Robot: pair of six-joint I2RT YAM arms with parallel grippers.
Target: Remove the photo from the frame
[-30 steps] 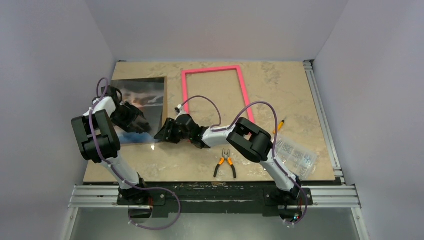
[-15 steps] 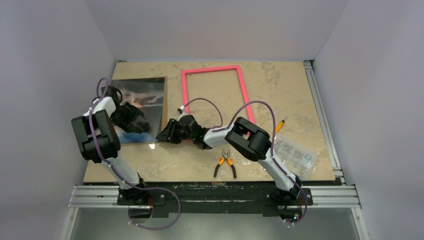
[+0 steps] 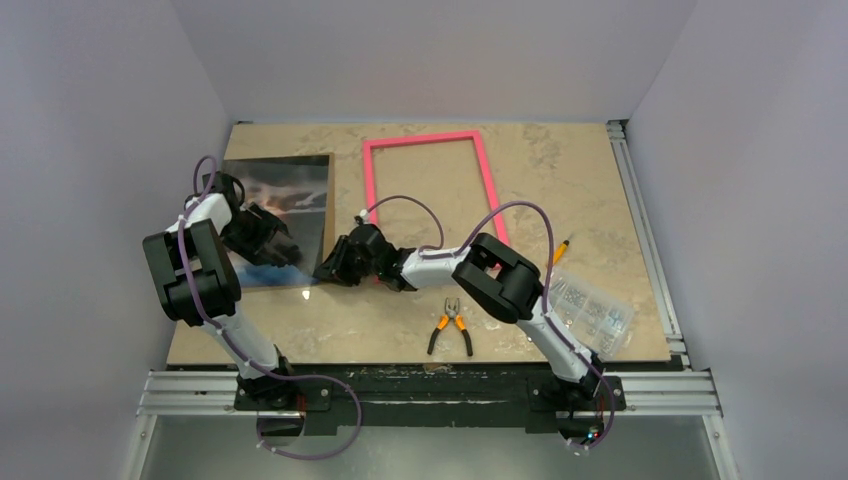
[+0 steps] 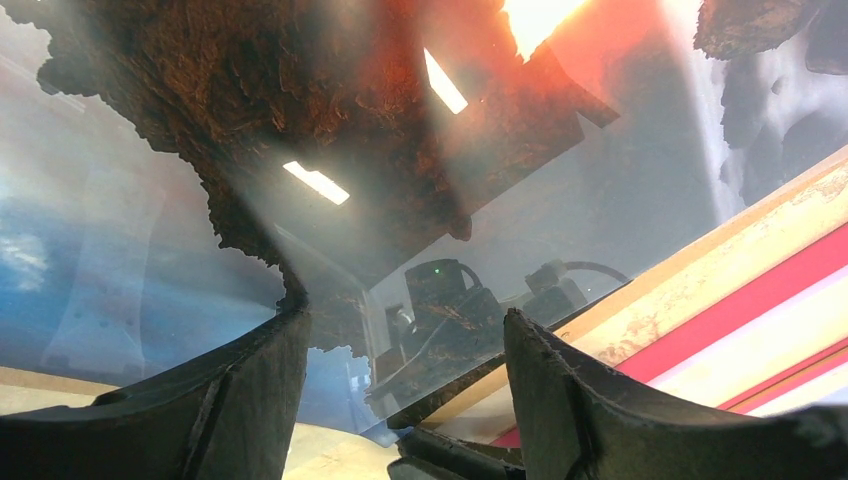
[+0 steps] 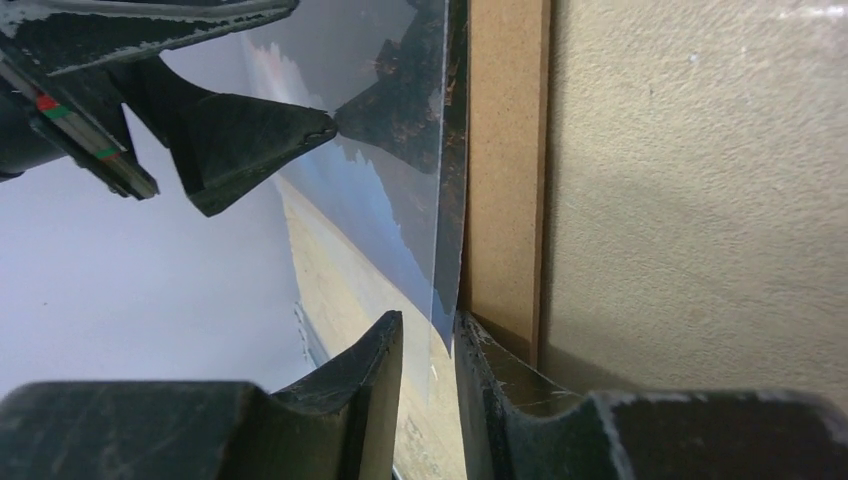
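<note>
The photo (image 3: 290, 200), a glossy sunset print, lies on a brown backing board (image 5: 505, 160) at the table's left. The bright pink frame (image 3: 372, 190) lies apart to its right, with bare table showing inside it. My left gripper (image 3: 262, 238) rests open over the photo's lower part, and both fingers (image 4: 250, 390) straddle the glossy surface (image 4: 380, 150). My right gripper (image 3: 325, 268) is at the photo's near right corner. Its jaws (image 5: 428, 318) are narrow, and the lifted corner of the photo (image 5: 440, 240) stands between them with a thin gap on one side.
Orange-handled pliers (image 3: 451, 327) lie near the front middle. A clear box of small parts (image 3: 590, 308) and a small orange-tipped tool (image 3: 558, 250) are at the right. Grey walls close in the table, and a metal rail (image 3: 430, 390) runs along the front.
My right gripper has stayed almost in place at the photo's corner, and its jaws have narrowed around it. The left arm has stayed put.
</note>
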